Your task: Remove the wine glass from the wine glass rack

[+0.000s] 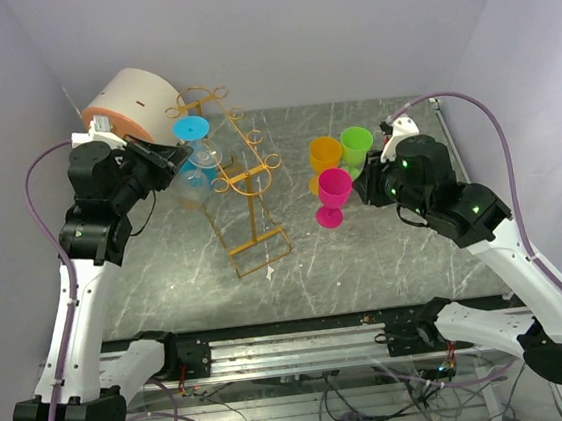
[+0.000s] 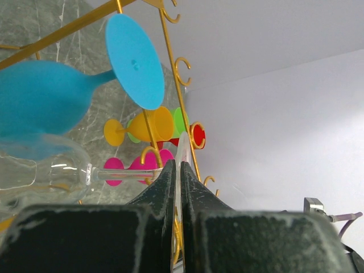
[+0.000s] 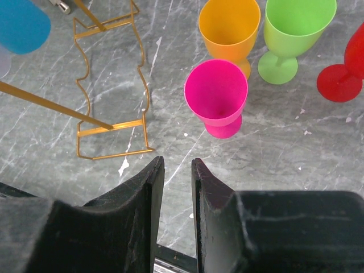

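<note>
Two states: left jaws clamp the clear wine glass (image 2: 122, 173) foot, right jaws stand parted

Bright, even, diffuse light, only faint soft shadows under the cups (image 3: 216, 96) beyond the right gripper (image 3: 176, 165), dull sheen on the desk (image 1: 366, 252), left gripper (image 2: 177, 168) dark and blurred against the lens, white glints on the clear wine glass (image 2: 57, 170) to its left

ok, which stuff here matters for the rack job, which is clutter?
In play: wine glass rack; clear glass hanging on it, left gripper shut on its foot; blue glass beside it.
Lying about: pink glass, orange glass, green glass, red glass, drum box.
</note>
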Controlling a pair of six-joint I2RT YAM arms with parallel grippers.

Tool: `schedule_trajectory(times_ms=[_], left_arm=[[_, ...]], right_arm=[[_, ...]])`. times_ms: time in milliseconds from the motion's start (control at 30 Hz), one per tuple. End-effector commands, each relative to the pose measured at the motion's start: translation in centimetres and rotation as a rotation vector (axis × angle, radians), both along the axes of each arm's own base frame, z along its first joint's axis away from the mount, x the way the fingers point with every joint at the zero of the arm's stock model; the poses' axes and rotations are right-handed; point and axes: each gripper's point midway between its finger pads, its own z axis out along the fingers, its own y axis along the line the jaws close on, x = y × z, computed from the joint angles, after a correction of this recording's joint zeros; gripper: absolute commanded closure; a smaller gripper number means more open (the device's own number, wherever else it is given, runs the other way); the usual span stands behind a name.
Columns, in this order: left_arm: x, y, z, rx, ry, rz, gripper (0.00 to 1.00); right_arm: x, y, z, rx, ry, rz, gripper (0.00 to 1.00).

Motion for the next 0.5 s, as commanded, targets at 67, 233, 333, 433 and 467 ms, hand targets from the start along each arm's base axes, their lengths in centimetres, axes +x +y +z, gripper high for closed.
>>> schedule_trajectory(times_ms=[67,233,333,433,467], left_arm=[[-1.4,0.5,3.9,-0.041,-0.086,0.024,0.93],[-1.8,1.2,3.2,-0.041,-0.067,0.063,0.93],[-2.2,1.9,2.9,-0.029,-0.066,0.101,0.93],[-2.5,2.5,2.7,-0.012,-0.066,0.129,0.93],[-2.5,2.5,2.6,-0.011,-0.064,0.129,0.93]], right_arm=[[0.2,-0.4,1.0,0.008,-0.046,-0.015,0.74],[0.1,-0.2,1.1,0.015,-0.048,-0.008,0.74],[0.2,0.0,1.1,0.017,-0.049,0.000,0.74],[0.3,0.1,1.2,0.019,-0.051,0.003,0.74],[0.3,0.1,1.2,0.020,-0.052,0.005,0.74]])
